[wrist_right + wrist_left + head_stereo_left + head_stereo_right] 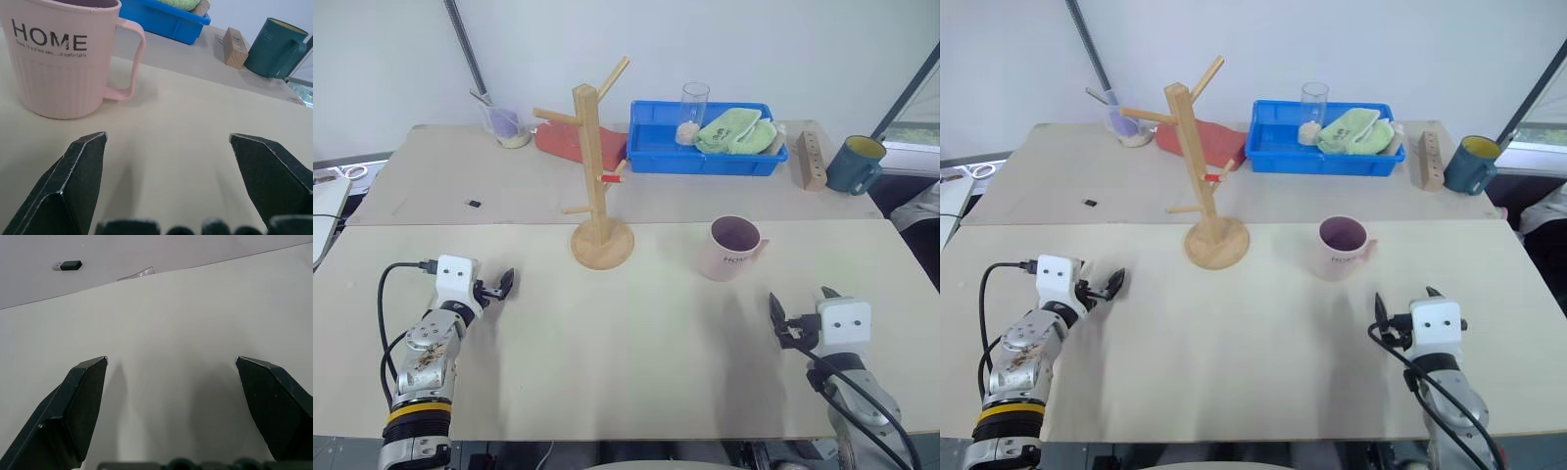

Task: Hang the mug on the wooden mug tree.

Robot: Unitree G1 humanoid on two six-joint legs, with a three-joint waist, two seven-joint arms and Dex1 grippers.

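The pale pink mug stands upright on the near table, right of centre, its handle turned to the right; the right wrist view shows the mug with "HOME" lettered on its side. The wooden mug tree stands on its round base left of the mug, a red-tipped peg pointing right. My right gripper hovers open just short of the mug, a little to its right, holding nothing. My left gripper is open over bare table at the near left, well away from the tree.
A blue tray with a glass and a green cloth sits at the back. A dark teal mug and a wooden block with holes stand at the back right. A red object lies behind the tree; a small black stick lies at left.
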